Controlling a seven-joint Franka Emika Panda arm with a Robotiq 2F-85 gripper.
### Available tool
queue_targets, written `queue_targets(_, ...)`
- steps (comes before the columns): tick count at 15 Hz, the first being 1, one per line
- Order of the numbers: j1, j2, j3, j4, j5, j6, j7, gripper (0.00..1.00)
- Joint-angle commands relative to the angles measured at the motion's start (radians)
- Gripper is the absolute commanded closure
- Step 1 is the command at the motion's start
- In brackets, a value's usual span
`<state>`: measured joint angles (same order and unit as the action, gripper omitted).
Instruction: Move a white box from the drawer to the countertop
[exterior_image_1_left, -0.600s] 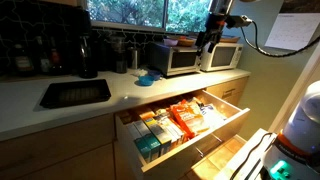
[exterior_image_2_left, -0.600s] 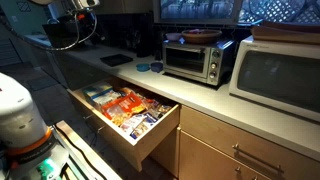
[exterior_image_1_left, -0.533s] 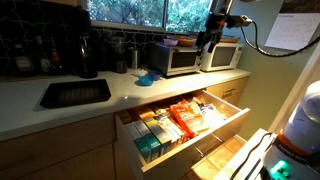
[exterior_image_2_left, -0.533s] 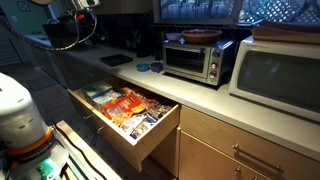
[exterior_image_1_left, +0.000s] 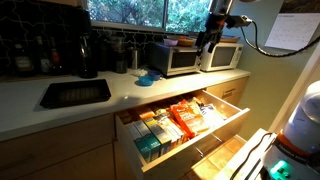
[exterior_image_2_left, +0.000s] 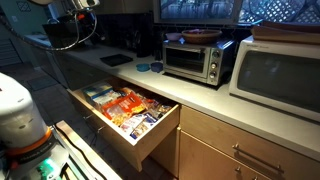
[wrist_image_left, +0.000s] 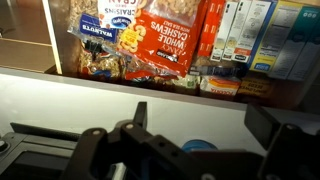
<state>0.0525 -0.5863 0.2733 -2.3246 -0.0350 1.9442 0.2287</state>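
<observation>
The light-wood drawer (exterior_image_1_left: 185, 150) stands pulled open below the off-white countertop (exterior_image_1_left: 120, 92) in both exterior views, its front also showing (exterior_image_2_left: 150, 145). It is packed with orange packets, teal boxes and slim cartons. In the wrist view, slim white boxes (wrist_image_left: 229, 30) stand upright in the drawer between the orange cashew packet (wrist_image_left: 175, 40) and the teal boxes (wrist_image_left: 292, 38). My gripper (exterior_image_1_left: 206, 42) hangs high above the counter by the toaster oven, open and empty. In the wrist view its jaws (wrist_image_left: 200, 115) are spread over bare countertop (wrist_image_left: 90, 100).
A dark tray (exterior_image_1_left: 75, 93) lies at the counter's far end. A toaster oven (exterior_image_2_left: 195, 58) and a microwave (exterior_image_2_left: 280, 75) stand at the back. A small blue dish (exterior_image_1_left: 150, 76) sits on the counter below my gripper. No other drawer is open lower down.
</observation>
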Motion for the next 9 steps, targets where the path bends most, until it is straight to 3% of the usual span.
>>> queue_targets(1,0.018,0.049,0.008,0.023,-0.02,0.009,0.043,0.0)
queue_targets(5,0.045,0.179,0.049,0.05,0.026,0.048,0.123,0.0)
queue_targets(9,0.055,0.306,0.1,0.018,-0.006,0.093,0.287,0.0)
